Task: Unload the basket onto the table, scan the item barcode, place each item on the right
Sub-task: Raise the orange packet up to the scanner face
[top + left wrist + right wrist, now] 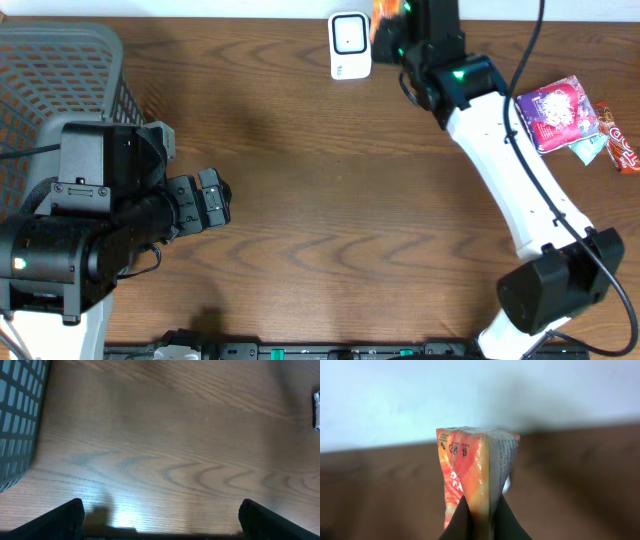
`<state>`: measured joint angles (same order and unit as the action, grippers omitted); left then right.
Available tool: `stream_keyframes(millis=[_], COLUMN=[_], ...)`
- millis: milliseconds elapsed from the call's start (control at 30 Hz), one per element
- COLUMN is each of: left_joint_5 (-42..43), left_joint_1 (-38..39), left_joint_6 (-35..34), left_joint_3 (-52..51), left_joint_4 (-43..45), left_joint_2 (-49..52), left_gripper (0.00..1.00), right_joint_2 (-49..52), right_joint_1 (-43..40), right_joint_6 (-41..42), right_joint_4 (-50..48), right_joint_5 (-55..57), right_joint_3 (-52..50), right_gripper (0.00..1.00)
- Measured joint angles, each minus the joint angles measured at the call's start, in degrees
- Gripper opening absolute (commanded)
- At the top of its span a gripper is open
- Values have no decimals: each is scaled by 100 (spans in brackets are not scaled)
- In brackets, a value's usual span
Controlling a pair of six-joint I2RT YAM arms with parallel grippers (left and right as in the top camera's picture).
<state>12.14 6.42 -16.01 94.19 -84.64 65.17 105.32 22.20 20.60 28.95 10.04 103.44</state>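
1. Orange packet is pinched in the right jaws, which are closed on its lower end. In the right wrist view it rises toward 12 o'clock out of the dark fingertips, narrow edge toward us, with small printed marks near its top.
2. In the overhead view we see the right arm stretched from its base at 5 o'clock of the desk up to the far edge at 1 o'clock.
3. There the packet shows as an orange patch just at 3 o'clock of the white scanner. We cannot tell whether the two touch.
4. The left arm is folded at 8 o'clock, beside the grey basket, with its wrist pointing toward 3 o'clock.
5. The left jaws stand wide apart over bare wood and hold nothing.
6. A purple snack packet lies at 2 o'clock, well apart from both jaws.
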Motion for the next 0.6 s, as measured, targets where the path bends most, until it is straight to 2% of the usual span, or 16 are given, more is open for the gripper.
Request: stream_keyframes(millis=[200,400,600], left_joint_5=[0,0,2], left_joint_1=[0,0,0], left_joint_6=[0,0,0], left_joint_3=[0,0,0], left_joint_4=[0,-2,-2], left_joint_2=[-2,0,0], left_gripper=[98,98,98], right_joint_2=[850,2245,3045], right_joint_1=[203,177,184], right_joint_6=[-761,-780,-916], right_joint_4=[184,254,-68], right_joint_5=[1058,1023,1019], right_joint_3=[1043,1860,2400], right_gripper=[1,1,1])
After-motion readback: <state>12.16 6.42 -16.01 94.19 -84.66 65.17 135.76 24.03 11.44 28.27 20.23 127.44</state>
